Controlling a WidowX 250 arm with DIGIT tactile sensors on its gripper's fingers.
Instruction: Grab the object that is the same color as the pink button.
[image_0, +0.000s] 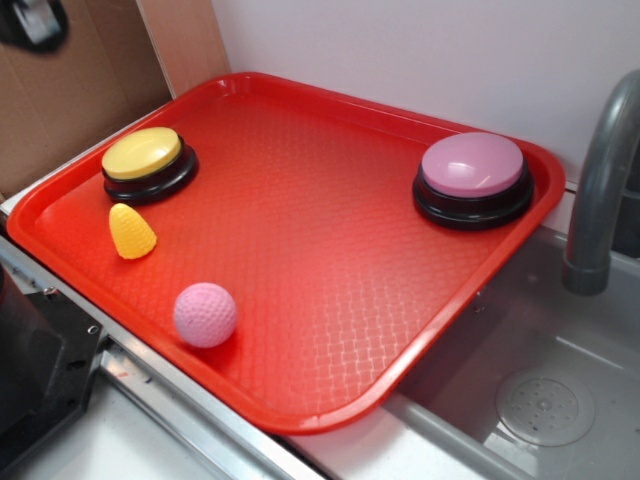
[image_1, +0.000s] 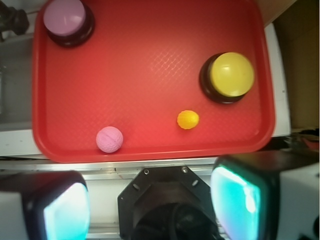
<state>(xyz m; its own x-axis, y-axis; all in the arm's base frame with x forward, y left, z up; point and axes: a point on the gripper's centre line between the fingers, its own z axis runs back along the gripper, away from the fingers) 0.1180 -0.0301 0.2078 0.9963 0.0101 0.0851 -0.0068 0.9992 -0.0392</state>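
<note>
A small pink dimpled ball (image_0: 205, 314) rests near the front edge of the red tray (image_0: 320, 210); the wrist view shows the ball (image_1: 109, 139) at the tray's lower left. The pink button (image_0: 472, 178) on its black base stands at the tray's back right, and in the wrist view the pink button (image_1: 67, 19) is at the top left. My gripper (image_1: 152, 205) is open, high above and in front of the tray's front edge, with nothing between its teal pads (image_1: 239, 197). The exterior view shows only a bit of the gripper, at the top left.
A yellow button (image_0: 147, 160) on a black base and a yellow bumpy cone toy (image_0: 131, 232) sit at the tray's left. A grey faucet (image_0: 600, 190) and sink basin (image_0: 545, 405) lie to the right. The robot's black base (image_1: 167, 200) is below the gripper.
</note>
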